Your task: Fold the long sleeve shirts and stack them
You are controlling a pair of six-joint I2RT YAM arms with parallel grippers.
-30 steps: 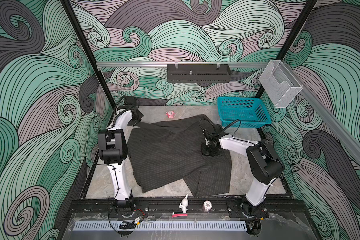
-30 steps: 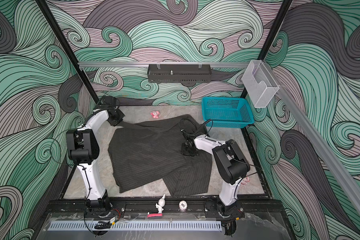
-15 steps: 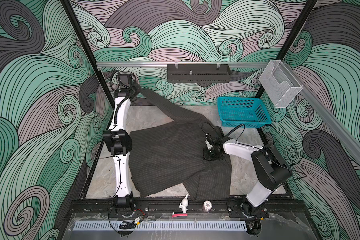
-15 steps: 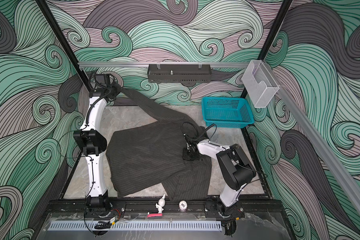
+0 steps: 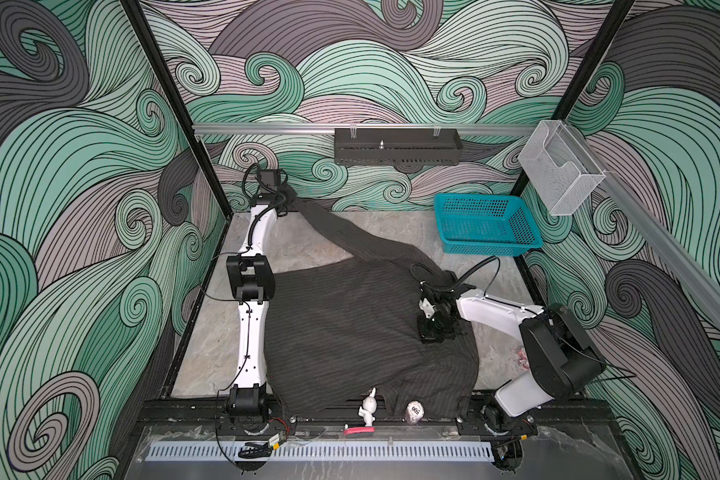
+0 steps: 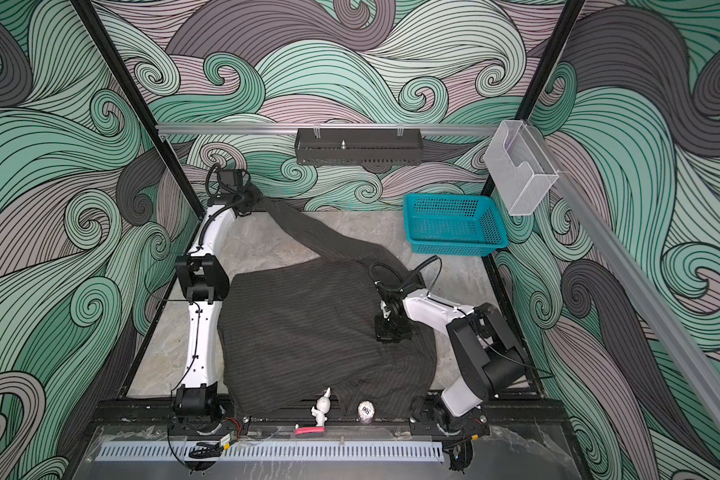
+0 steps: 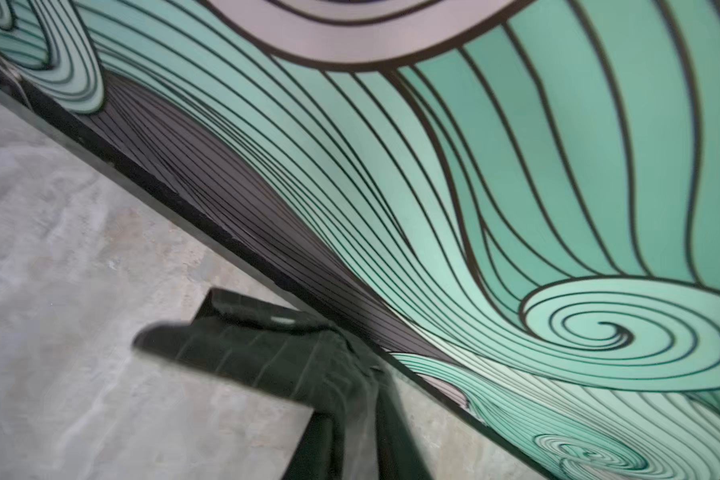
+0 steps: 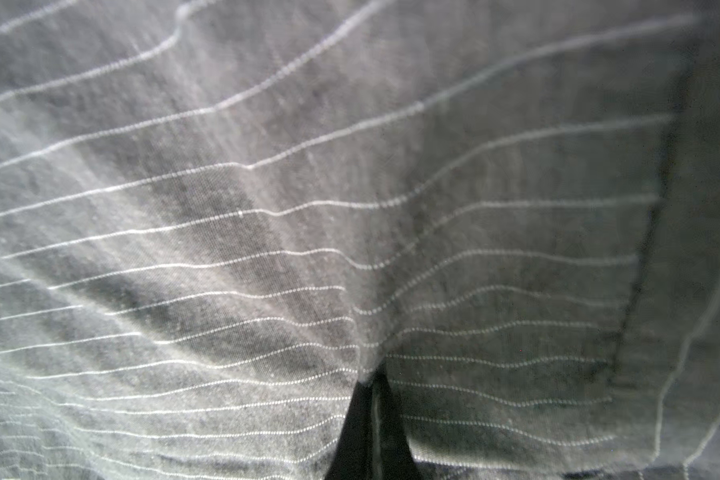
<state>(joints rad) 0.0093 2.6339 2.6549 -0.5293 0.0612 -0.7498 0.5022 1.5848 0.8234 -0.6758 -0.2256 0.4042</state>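
Left arm (image 5: pixel 250 332) stretches up to the back-left corner; right arm (image 5: pixel 491 309) bends low, its fingers (image 8: pixel 358 436) closed downward.

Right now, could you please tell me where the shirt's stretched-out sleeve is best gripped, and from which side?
I would grip the sleeve about midway, from above, jaws across its width. It runs as a narrow band from the shirt toward the far left corner, with bare table on both sides, so a pinch there should catch only the sleeve.
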